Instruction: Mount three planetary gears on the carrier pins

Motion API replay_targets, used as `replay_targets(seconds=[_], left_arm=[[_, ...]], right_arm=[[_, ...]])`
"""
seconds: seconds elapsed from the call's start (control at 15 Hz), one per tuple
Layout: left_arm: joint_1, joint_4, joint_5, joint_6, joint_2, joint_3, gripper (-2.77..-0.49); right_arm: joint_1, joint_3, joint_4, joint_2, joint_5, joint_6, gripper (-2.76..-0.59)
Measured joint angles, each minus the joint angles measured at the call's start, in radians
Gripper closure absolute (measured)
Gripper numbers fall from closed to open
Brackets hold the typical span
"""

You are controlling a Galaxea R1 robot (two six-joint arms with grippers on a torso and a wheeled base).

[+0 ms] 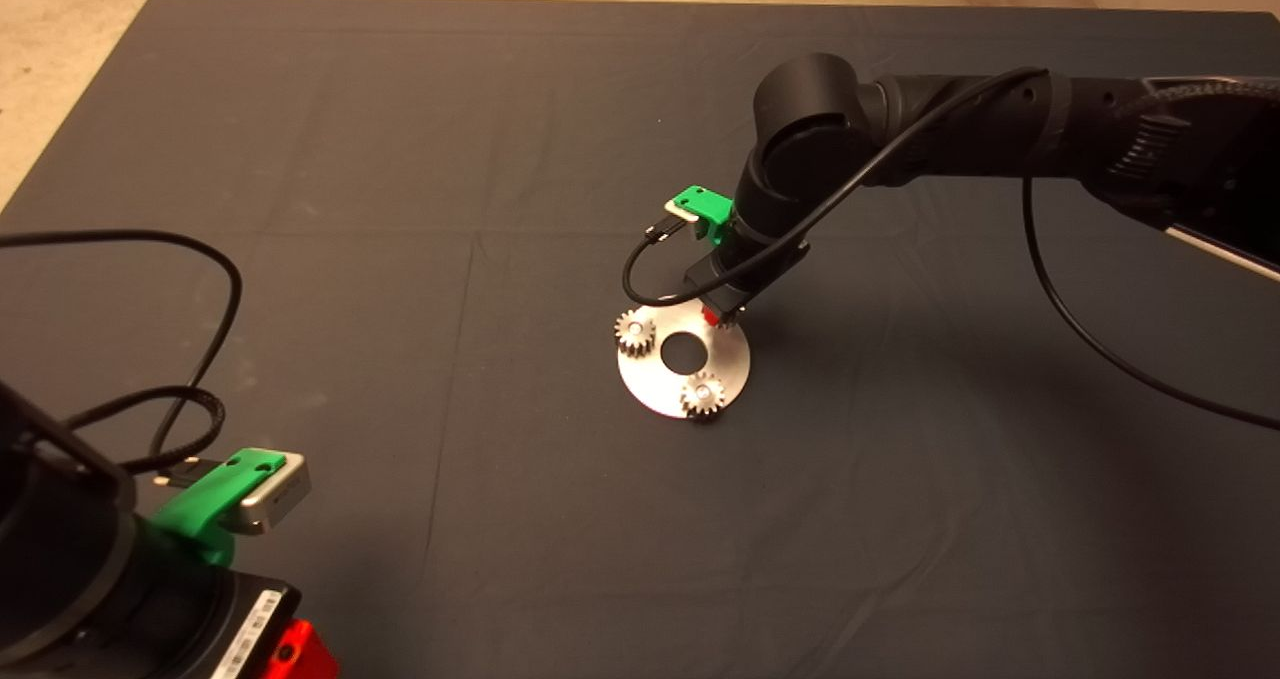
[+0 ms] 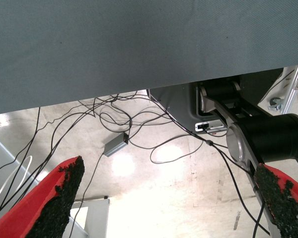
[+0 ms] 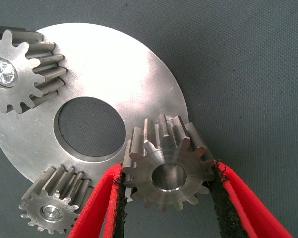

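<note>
Right gripper (image 3: pixel 168 198) clamps the third gear (image 3: pixel 168 171) between its pads, over the disc (image 3: pixel 109 74) rim. Pin beneath not visible, so bore alignment is unconfirmed. My read on the risk: release off-centre and it cocks or slides off. Beside it, two gears (image 3: pixel 52 206) (image 3: pixel 20 69) seated on pins. Left gripper (image 2: pixel 164 198) parked, fingers apart, empty.

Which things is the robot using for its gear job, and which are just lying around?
For the job:
- flat round shiny metal disc with its pins
- two small toothed steel gears already on pins
- third steel gear, held in the right pincer

Just lying about:
- dark mat
- left pincer, parked at the mat's edge
- floor cables
</note>
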Motion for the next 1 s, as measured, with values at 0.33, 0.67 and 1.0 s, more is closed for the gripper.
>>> replay_targets(seconds=[0.33,0.67,1.0], left_arm=[[0.002,0.000,0.000,0.000,0.000,0.000,-2.46],[0.011,0.000,0.000,0.000,0.000,0.000,-2.46],[0.010,0.000,0.000,0.000,0.000,0.000,-2.46]], right_arm=[[0.000,0.000,0.000,0.001,-0.002,-0.005,-1.03],[0.000,0.000,-0.001,0.001,-0.002,-0.008,-1.03],[0.000,0.000,-0.001,0.001,-0.002,-0.008,-1.03]])
